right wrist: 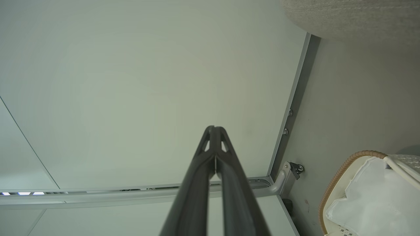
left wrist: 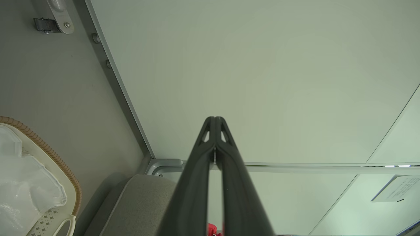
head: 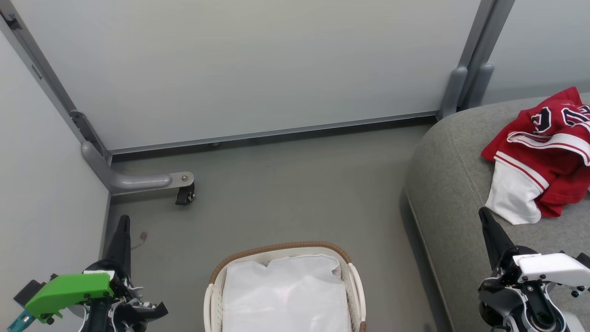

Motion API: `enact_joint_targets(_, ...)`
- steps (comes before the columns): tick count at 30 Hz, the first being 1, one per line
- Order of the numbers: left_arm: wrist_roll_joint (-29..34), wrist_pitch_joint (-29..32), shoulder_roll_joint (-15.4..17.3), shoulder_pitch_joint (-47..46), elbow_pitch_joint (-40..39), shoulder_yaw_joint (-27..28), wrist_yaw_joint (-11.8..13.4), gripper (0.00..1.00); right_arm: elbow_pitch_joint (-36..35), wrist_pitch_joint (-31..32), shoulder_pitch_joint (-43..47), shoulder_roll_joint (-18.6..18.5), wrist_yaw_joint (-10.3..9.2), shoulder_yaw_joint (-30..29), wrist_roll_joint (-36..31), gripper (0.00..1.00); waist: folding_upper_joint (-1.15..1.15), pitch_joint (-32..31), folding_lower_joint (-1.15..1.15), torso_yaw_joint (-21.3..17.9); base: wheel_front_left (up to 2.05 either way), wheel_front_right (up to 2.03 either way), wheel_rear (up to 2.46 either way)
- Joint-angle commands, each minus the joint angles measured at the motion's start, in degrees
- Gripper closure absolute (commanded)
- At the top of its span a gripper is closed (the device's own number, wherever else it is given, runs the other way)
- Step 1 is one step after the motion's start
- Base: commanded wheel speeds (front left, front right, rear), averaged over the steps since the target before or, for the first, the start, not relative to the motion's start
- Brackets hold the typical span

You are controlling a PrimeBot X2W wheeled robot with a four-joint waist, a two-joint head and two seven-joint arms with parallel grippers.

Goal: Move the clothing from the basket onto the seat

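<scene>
Nearest to the camera were the 2 grippers, 1 at each lower corner of the head view. The left gripper (head: 123,220), with a green cover at its base, had its 2 dark fingers pressed together and held nothing; its own wrist view showed the tips (left wrist: 215,120) meeting. The right gripper (head: 484,214), with a white cover, was closed in the same way and also held nothing, its tips (right wrist: 215,128) touching. A small label on the white cover was too small to read.

Between them, on the grey floor (head: 286,193), stood 1 white basket (head: 281,247) with a brown woven rim. Inside it lay 1 white liner (head: 286,295), and no red cloth was seen in the part that showed.

To the right was 1 grey sofa (head: 451,184) with a rounded corner. The clothing (head: 548,157) lay on it as 1 red heap with white panels and red-white striped trim, well apart from the basket. It carried dark numerals with white outlines, but the folds hid them too much to read. How many garments were in the heap, I cannot tell.

Farther back, 1 small black wheel (head: 185,196) stood under a grey bracket, and behind it rose pale wall panels (head: 253,69). In the left wrist view, 1 sheet of paper (left wrist: 398,188) with printed lines was on a panel, its writing too small to read.
</scene>
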Motion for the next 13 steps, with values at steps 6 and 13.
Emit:
enact_joint_targets(6,-0.2,0.2,0.3,-0.6,-0.1,0.1,-0.3,1.0,-0.2,0.2,-0.5,-0.4,-0.02,-0.1,0.2,1.0,0.0,0.0,0.0,0.0,0.0,0.0,0.0)
enact_joint_targets(13,-0.2,0.2,0.3,-0.6,-0.1,0.1,-0.3,1.0,-0.2,0.2,-0.5,-0.4,-0.02,-0.1,0.2,1.0,0.0,0.0,0.0,0.0,0.0,0.0,0.0)
